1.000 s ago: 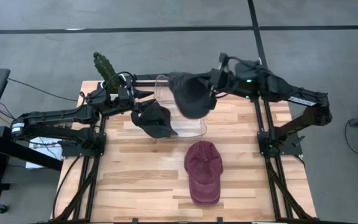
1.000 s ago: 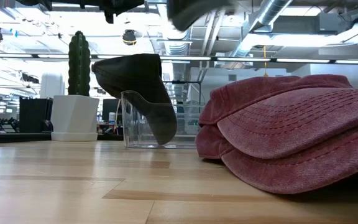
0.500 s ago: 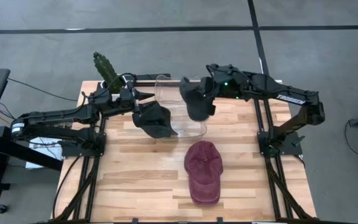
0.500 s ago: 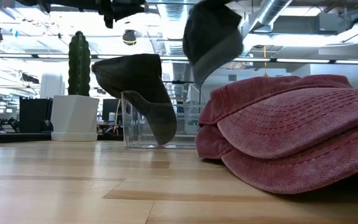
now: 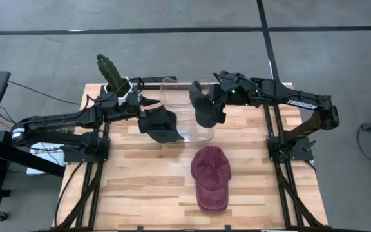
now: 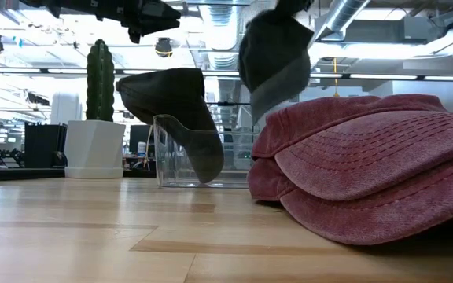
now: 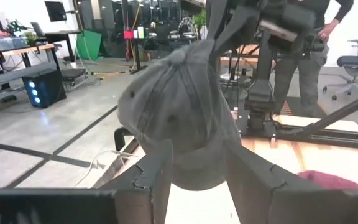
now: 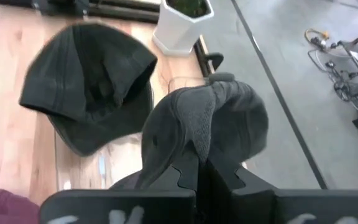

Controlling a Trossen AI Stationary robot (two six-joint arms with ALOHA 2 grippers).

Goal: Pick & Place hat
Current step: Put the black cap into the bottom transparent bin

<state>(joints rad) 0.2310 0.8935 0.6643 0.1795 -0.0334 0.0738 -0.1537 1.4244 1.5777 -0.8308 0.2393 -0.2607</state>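
High view has the right end effector clamped on a dark grey fabric cap, which hangs from it above the right half of the clear plastic bin at the back of the wooden worktop. So the drop spot lies almost straight below the cap, and the right arm is the nearer one for it. The cap dangles crown up, its long axis close to vertical. The left end effector sits just beside a second dark cap draped over the bin's left wall; I cannot tell whether its fingers are apart. A maroon corduroy cap lies nearer the front, well apart from both arms.
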